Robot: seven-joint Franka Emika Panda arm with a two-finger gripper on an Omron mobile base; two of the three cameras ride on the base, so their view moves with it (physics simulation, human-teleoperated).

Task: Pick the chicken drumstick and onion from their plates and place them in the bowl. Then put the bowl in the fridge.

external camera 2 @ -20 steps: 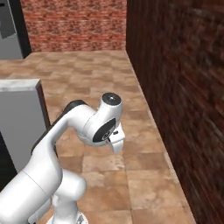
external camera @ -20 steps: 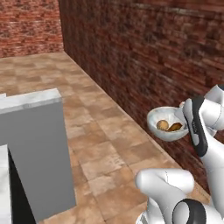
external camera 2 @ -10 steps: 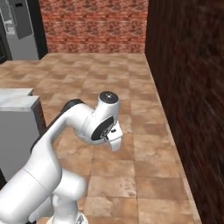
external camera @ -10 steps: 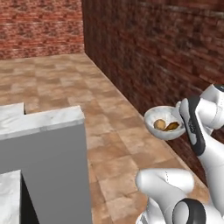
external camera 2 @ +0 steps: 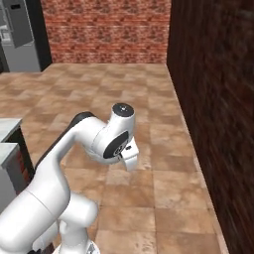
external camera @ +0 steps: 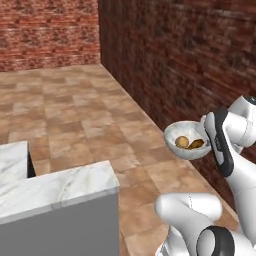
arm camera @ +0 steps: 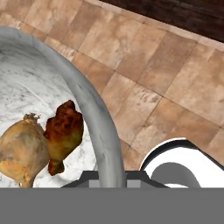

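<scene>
Base swung since prior frames: brick wall (external camera: 190, 60) shifted across view, marble counter (external camera: 55, 192) nearer. Gripper (arm camera: 111, 177) clamped tight on rim of bowl (external camera: 186, 141), carried aloft beside wall. Onion (external camera: 182, 142) and chicken drumstick (external camera: 196, 144) touching inside bowl. Advise keeping bowl level, turning gently toward fridge (external camera 2: 20, 34).

Dk red-brown brick wall (external camera: 185, 55) runs along the rt side of the tiled floor (external camera: 75, 110); lighter red brick wall (external camera: 47, 32) closes the far end, meeting dk wall at a corner. Floor = tan/terracotta sq tiles, pale strip at base of dk wall. White marble-top counter (external camera: 55, 187) w/ grey side stands on the floor, well apart from dk wall. Grey fridge at far left by the lighter wall. Light even.
</scene>
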